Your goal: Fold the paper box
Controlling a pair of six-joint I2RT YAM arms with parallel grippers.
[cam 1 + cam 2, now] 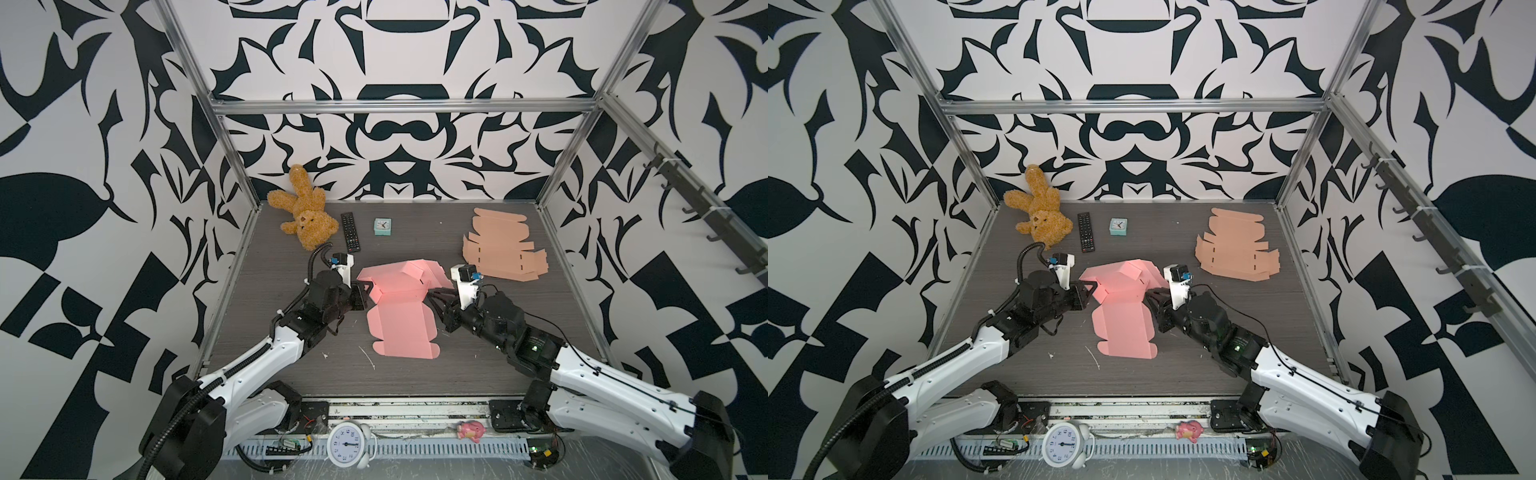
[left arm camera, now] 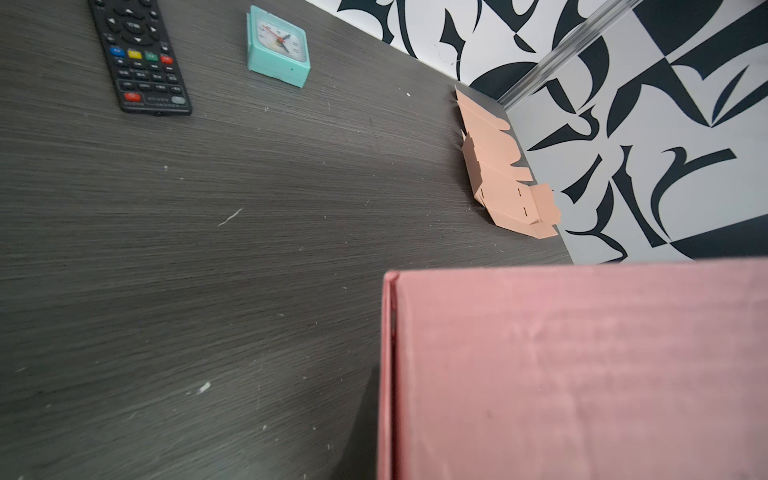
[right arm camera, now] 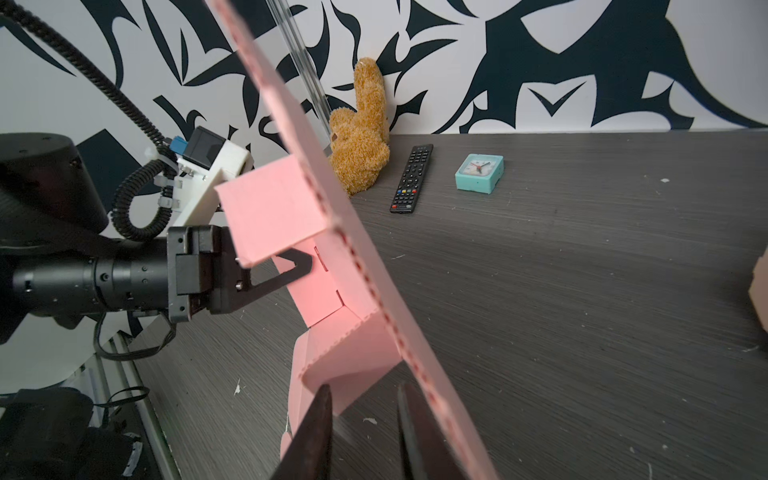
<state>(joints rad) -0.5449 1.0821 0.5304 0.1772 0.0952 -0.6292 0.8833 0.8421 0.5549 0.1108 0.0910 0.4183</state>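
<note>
Two claws, one box.

- **Box** [image 1: 399, 309]: pink card, part folded, over mid-table [image 1: 266, 324]. The near half hangs down. The far half stands up as walls and flaps.
- **Left claw** [image 1: 366, 286]: at the box's left wall, jaws closed and pinching that wall. In the right wrist view a flap hides one finger. The left wrist view shows a pink wall close up, with no fingers visible.
- **Right claw** [image 3: 363, 386]: at the box's right side, jaws a little apart and clamping nothing. A pink flap sits just ahead of the tips, and the tall right wall is beside one finger.
- **Teddy** [image 1: 305, 212]: tan, lying at the far left corner against the back wall.
- **Remote** [image 1: 350, 231]: black, just beside the teddy.
- **Teal clock** [image 1: 382, 227]: small and square, near the remote, well apart from the box.
- **Tan blank** [image 1: 500, 247]: flat unfolded card, far right, apart from the box.
- **White clock** [image 1: 348, 444] and **pink toy** [image 1: 471, 431]: on the front rail, off the table.
</note>
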